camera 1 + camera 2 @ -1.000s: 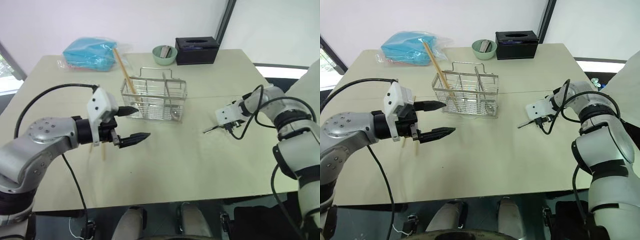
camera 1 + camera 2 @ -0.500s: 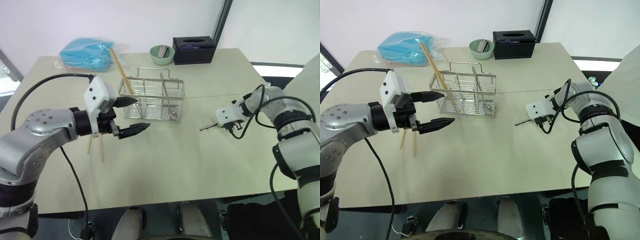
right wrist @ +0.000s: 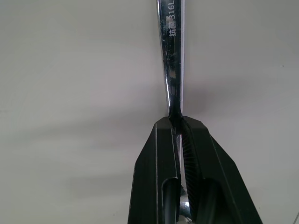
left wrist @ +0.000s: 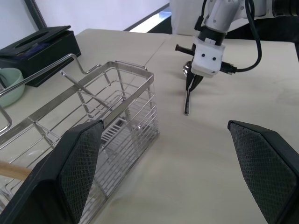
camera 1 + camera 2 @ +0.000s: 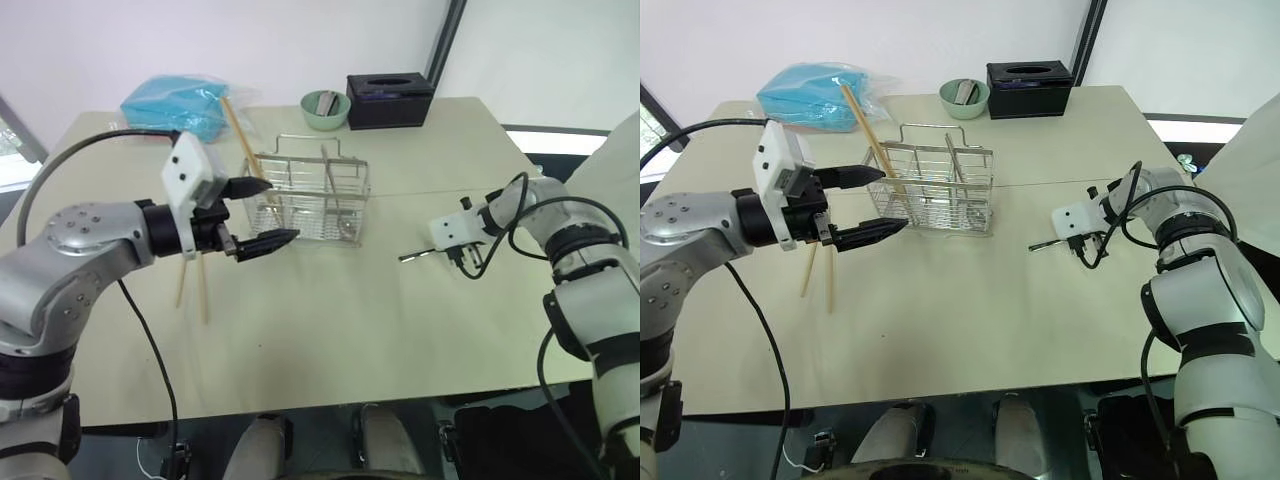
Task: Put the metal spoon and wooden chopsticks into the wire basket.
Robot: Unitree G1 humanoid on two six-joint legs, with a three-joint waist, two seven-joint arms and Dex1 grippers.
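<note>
Far left of the frame, two chopsticks point(image 5: 192, 284) lie on the table point(image 5: 330, 310), side by side, just below the left arm. Above them, the left gripper point(image 5: 257, 214) hangs over the table with its jaws spread wide and nothing between them, its tips right at the left end of the basket point(image 5: 310, 198). Upper left, a blue bag point(image 5: 172, 104) sits at the table's far edge.

Moving toward the centre: the basket stands upright in the upper middle of the frame, handle loop raised. One chopstick point(image 5: 868, 133) leans out of its left end, tilting up toward the blue bag. Behind the basket, a green bowl point(image 5: 328, 109) and, just right of it, a black box point(image 5: 391, 98) at the top of the frame.

Over to the right, and well apart from the basket, the right gripper point(image 5: 458, 254) points down at the table. The right wrist view has it: black fingers point(image 3: 156, 177) pinched tight on the spoon point(image 3: 172, 56), clamped on the handle, which runs straight out from the tips. In the head views the spoon's free end pokes out to the left of the gripper, low over the table.
</note>
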